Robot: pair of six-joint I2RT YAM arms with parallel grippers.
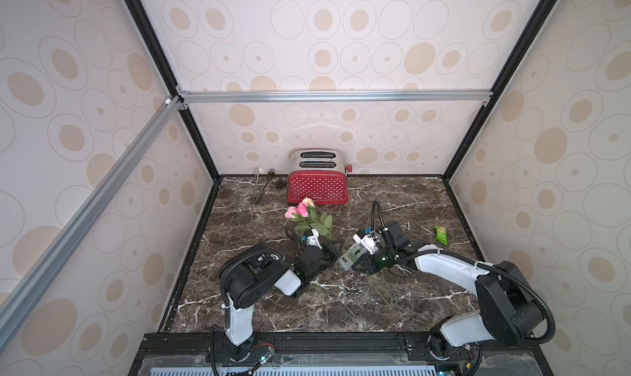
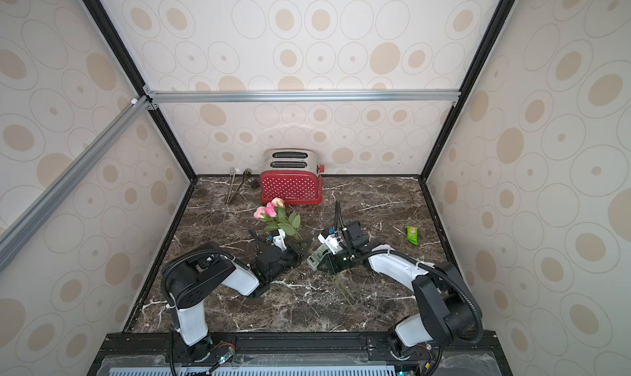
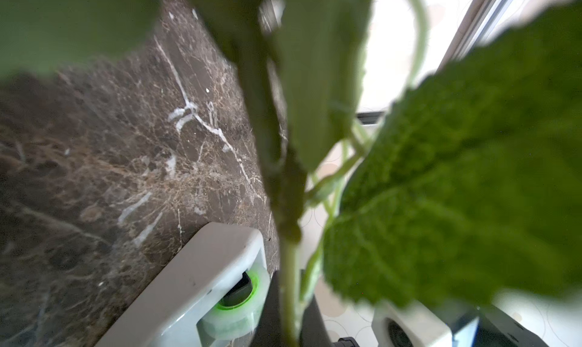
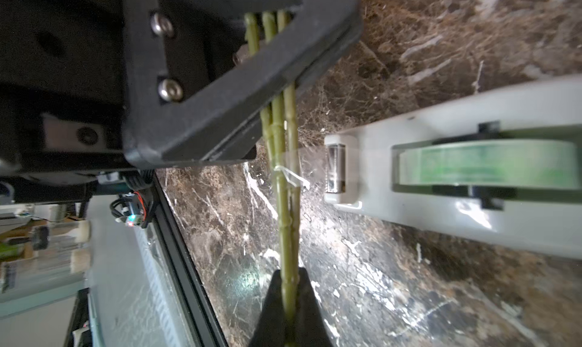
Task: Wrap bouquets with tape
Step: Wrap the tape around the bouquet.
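In a top view: bouquet (image 1: 302, 211) lay along 11–5 o'clock, blooms at 11. The left gripper (image 1: 336, 247) was clamped on it below the leaves (image 1: 321, 222); dispenser (image 1: 348, 259) sat just at its 5 o'clock.
Left wrist: stems (image 3: 288, 266) ran between closed jaws, dispenser alongside.
Right wrist: the right gripper (image 4: 289, 301) was pinched shut on stems; dispenser's nose faced them.

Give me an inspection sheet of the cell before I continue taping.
Surface: dark marble tabletop; pale specks, no spill seen.
Job's things: bouquet, three stems held together; tape dispenser beside them, clear strip appears to reach the stems.
Clutter: red toaster, metal utensils, green packet, all apart from the work.
Tools: left tool shut on the stems; right tool shut on them farther along.
Cables: black hose arches over the right wrist; no snag seen.
Surroundings: patterned walls, aluminium frame bar.
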